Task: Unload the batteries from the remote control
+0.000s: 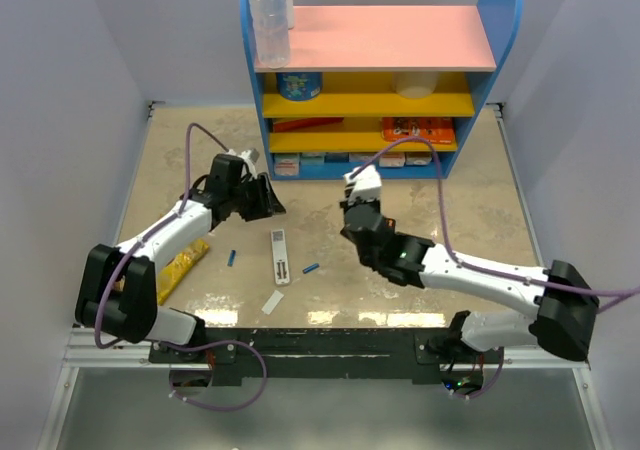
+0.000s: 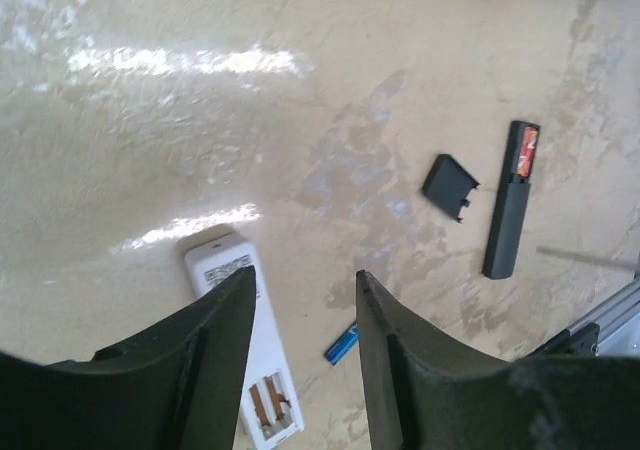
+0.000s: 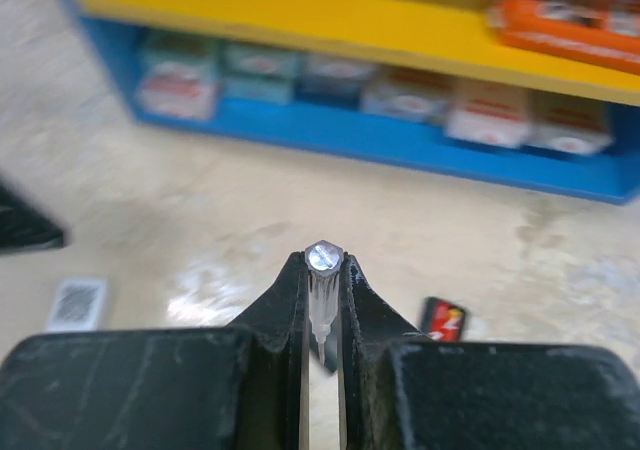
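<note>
The white remote (image 1: 280,255) lies back up on the table, its battery bay (image 2: 270,400) open and showing bare copper contacts. One blue battery (image 1: 311,268) lies right of it and also shows in the left wrist view (image 2: 341,344). Another blue battery (image 1: 232,257) lies to its left. A black remote (image 2: 508,220) holds red batteries (image 2: 527,151) at its open end. My left gripper (image 2: 305,275) is open and empty above the white remote (image 2: 240,320). My right gripper (image 3: 323,265) is shut on a thin grey stick (image 3: 324,270) with a hex head.
A loose black cover (image 2: 448,185) lies beside the black remote. A white cover (image 1: 273,302) lies near the front edge. A yellow packet (image 1: 183,268) lies by the left arm. A blue and yellow shelf (image 1: 370,80) with boxes stands at the back.
</note>
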### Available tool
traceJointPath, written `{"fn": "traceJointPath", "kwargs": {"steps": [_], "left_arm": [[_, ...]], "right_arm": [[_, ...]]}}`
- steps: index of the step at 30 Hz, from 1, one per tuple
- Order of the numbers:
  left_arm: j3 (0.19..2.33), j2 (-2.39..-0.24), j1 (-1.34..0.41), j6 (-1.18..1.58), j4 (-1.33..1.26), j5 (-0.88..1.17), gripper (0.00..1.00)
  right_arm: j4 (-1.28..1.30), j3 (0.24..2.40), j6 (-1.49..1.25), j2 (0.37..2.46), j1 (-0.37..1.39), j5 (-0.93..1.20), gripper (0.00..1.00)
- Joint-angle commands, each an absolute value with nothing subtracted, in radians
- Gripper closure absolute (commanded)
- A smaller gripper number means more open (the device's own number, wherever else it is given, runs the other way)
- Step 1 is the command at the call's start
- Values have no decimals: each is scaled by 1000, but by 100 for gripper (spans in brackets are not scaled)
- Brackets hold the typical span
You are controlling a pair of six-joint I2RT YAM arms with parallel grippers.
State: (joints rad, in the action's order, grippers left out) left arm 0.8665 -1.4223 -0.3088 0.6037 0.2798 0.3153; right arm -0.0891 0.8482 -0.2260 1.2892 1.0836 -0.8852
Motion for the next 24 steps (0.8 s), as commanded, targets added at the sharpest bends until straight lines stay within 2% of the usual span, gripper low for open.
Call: {"fn": "traceJointPath", "kwargs": {"steps": [1, 4, 10, 18, 24], "left_arm": [[943, -1382, -396, 580, 273, 256, 50], [957, -1382, -475, 607, 232, 246, 50], [960, -1407, -547, 637, 184, 235, 51], [933, -1427, -595, 653, 132, 225, 53], [934, -1474, -623, 666, 106, 216, 54]], "right_arm": [[-94, 770, -255, 1187, 919, -850, 100], [-80, 752, -270, 1169, 787, -815, 100], [-115, 704, -305, 1204, 631, -807, 100], [-130, 684, -354, 1258, 571, -738, 100], [-118, 637, -390, 1209, 571, -663, 100]]}}
